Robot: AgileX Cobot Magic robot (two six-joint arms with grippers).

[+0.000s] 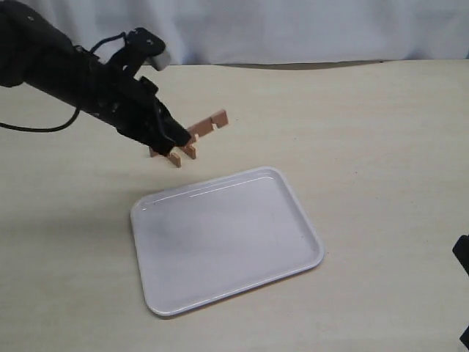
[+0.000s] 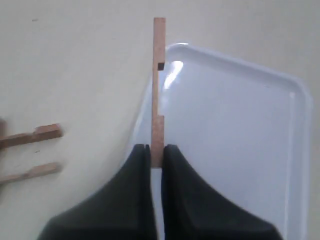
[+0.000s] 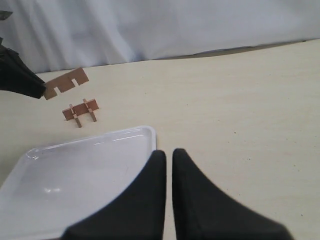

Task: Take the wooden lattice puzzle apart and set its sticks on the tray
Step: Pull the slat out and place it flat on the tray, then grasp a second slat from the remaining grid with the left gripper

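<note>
My left gripper (image 1: 176,138) is shut on one end of a reddish-brown notched stick (image 1: 209,122) and holds it in the air, behind the white tray (image 1: 297,253). The stick (image 2: 158,90) juts straight out from the closed fingers (image 2: 142,165), over the tray's rim (image 2: 150,87). The rest of the lattice puzzle (image 1: 176,153), three sticks still crossed, stands on the table just below that gripper; it shows as well in the right wrist view (image 3: 80,113), near the held stick (image 3: 66,83). My right gripper (image 3: 169,152) is shut and empty well to the right of the tray.
The tabletop is pale wood with a white curtain (image 1: 293,29) behind its far edge. A black part of the right arm (image 1: 462,257) shows at the right border of the exterior view.
</note>
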